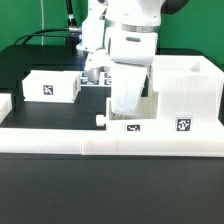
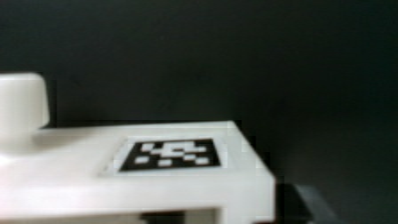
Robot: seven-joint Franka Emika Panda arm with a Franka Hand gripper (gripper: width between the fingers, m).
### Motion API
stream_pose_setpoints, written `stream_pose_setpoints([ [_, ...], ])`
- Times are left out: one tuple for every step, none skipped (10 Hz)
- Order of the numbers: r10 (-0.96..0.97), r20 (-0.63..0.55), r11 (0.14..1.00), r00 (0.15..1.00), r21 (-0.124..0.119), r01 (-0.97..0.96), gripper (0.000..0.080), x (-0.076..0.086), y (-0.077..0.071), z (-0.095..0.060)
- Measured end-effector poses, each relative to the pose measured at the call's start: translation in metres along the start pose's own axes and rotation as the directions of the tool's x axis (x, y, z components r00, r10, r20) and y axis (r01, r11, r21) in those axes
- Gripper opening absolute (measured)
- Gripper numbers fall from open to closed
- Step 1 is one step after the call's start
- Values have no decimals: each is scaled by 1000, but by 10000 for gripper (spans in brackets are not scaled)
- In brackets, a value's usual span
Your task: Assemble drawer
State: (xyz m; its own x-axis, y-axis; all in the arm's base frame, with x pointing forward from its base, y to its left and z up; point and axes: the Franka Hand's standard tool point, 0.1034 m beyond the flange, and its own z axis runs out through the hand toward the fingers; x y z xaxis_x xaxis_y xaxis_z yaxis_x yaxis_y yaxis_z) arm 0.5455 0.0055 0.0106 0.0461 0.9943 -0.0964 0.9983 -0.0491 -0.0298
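the gripper point(image 1: 122, 70) hangs low over the black table point(image 1: 30, 60). its jaws are nearly shut but hidden, so i cannot tell whether they hold anything. a tilted white tray point(image 1: 127, 98) lies directly under them, against the large housing point(image 1: 190, 90). the second tray point(image 1: 50, 87) rests well apart on the other side of the jaws.
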Motion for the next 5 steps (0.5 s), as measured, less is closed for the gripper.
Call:
stream_pose_setpoints([
  [-1, -1, 1000, 1000, -4, 1, 390, 1, 1, -2],
  [1, 0, 1000, 1000, -4, -1, 524, 2, 3, -4],
  [2, 2, 1000, 1000, -2, -2, 524, 2, 5, -10],
  [3, 5, 1000, 1000, 0, -3, 624, 1, 8, -15],
  [5, 10, 1000, 1000, 8, -5, 642, -1, 10, -22],
])
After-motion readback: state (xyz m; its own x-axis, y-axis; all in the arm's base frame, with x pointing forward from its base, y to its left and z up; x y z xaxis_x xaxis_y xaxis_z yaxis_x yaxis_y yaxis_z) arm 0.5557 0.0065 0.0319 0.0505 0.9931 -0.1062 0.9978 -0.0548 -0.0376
